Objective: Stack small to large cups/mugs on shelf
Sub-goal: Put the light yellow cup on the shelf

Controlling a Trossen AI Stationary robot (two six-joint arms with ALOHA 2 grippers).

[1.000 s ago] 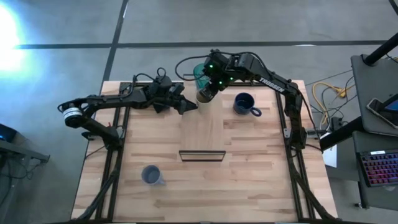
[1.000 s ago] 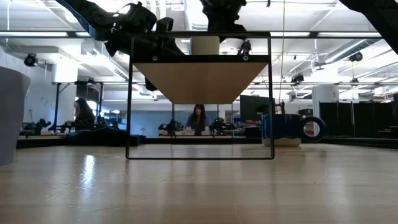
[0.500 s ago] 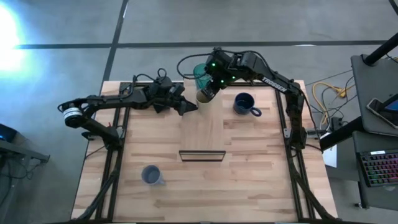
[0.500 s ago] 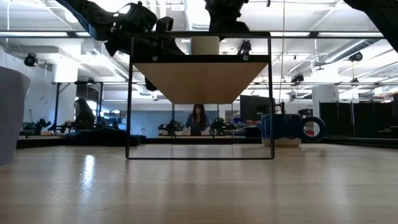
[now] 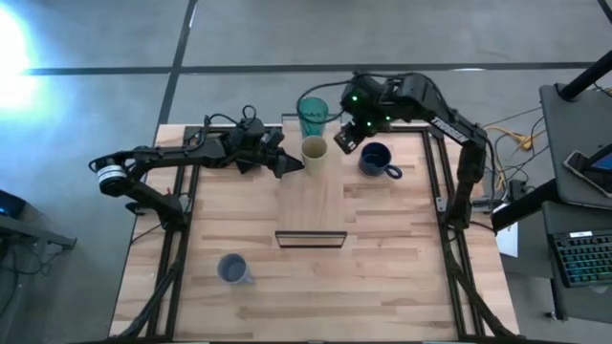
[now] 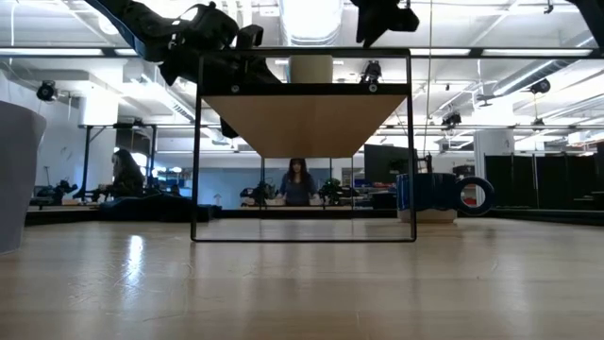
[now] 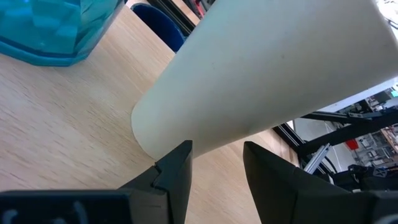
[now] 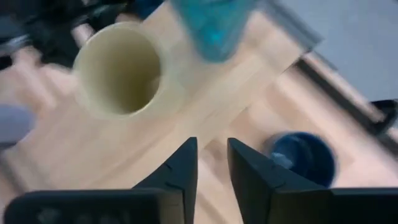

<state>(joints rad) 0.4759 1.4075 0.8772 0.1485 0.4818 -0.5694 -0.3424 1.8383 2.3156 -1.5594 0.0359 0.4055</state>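
Note:
The cream-yellow cup [image 5: 315, 150] stands upright on the far part of the light wood shelf [image 5: 311, 205], with the teal tumbler [image 5: 312, 113] just beyond it. My left gripper [image 5: 295, 164] is level at the cup's left side, slightly open, its fingertips at the cup's lower wall [image 7: 186, 134]. My right gripper [image 5: 342, 141] is nearly shut and empty, above and just right of the cup. The navy mug [image 5: 375, 159] stands on the table right of the shelf. The pale blue-grey mug [image 5: 231, 268] stands near the front left. My left gripper comes level from the table's left, and one fingertip [image 7: 181, 155] stands right at the bottom edge of the cream cup's wall. I cannot tell whether it touches. The cup stands on its base on the shelf.
The shelf's thin dark frame [image 6: 408, 142] raises the board above the slatted tabletop [image 5: 382, 248]. The room beyond the table shows people seated far behind it [image 6: 297, 179]. Cables hang off the table's right side [image 5: 502, 143].
My right gripper has come off the cream cup and gone toward the table's right edge. It now stands between the cup and the navy mug. The cup stays upright on the shelf where it was.

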